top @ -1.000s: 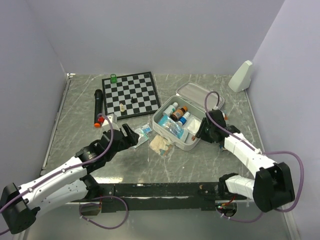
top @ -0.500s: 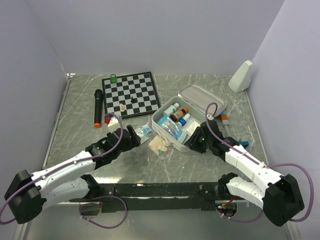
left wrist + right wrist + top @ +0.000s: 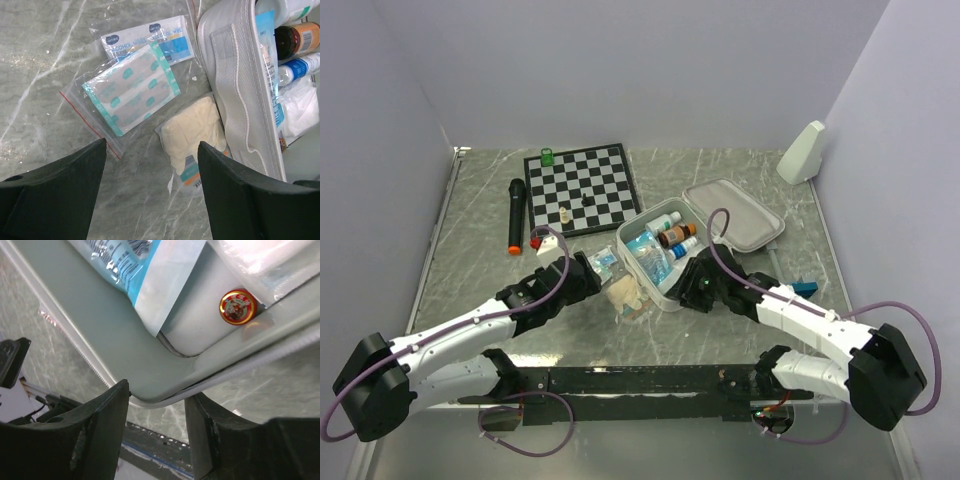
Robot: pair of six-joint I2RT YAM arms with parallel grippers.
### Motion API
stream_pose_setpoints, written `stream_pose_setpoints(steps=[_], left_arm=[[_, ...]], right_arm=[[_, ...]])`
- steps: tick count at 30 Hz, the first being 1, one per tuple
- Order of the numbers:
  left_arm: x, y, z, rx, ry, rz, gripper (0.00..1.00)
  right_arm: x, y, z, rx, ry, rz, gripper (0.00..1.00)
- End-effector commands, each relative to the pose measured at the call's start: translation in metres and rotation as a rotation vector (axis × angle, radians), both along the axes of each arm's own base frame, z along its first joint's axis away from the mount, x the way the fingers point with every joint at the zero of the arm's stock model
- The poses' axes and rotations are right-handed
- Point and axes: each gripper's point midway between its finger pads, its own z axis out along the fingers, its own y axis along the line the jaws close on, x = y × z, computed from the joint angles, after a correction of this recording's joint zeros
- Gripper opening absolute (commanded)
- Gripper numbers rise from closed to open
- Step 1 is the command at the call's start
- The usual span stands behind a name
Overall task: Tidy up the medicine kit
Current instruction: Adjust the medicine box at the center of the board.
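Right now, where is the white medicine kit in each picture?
Top external: medicine kit right of centre, lid open.
Left wrist: along the right edge.
Right wrist: close up, filling most of the picture.
Shared landmark: the blue packet inside it.

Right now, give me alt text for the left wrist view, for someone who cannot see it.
The open left gripper hangs above a marble table, near a clear bag of teal-dotted plasters, with wipe sachets beyond. A cream packet lies right beside the wall of the white medicine kit, which holds bottles.
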Motion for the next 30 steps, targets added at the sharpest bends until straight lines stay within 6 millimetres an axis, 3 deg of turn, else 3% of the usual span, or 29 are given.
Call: stream_pose_setpoints(steps=[1,10,14,18,21,25,30], left_arm=[[0.007,-0.001,0.013,-0.011,-0.018,0.026,0.78],[0.003,0.003,0.006,-0.012,0.000,0.043,0.78],[0.002,0.004,0.007,-0.011,-0.002,0.046,0.78],[0.004,0.004,0.010,-0.013,-0.012,0.040,0.78],[0.002,0.002,0.007,-0.015,-0.001,0.032,0.78],[-0.004,0.003,0.002,-0.035,0.017,0.032,0.78],[-0.011,0.006,-0.002,-0.078,0.003,0.024,0.78]], right_arm=[[-0.015,0.026,0.011,0.040,0.034,0.105,0.56],[-0.007,0.047,0.023,0.035,0.013,0.157,0.57],[-0.007,0.047,0.051,-0.015,-0.095,0.232,0.61],[0.002,0.026,0.077,-0.135,-0.236,0.285,0.65],[0.023,0.002,0.088,-0.300,-0.355,0.280,0.68],[0.042,-0.006,0.077,-0.425,-0.401,0.327,0.65],[0.045,0.015,0.063,-0.387,-0.384,0.398,0.64]])
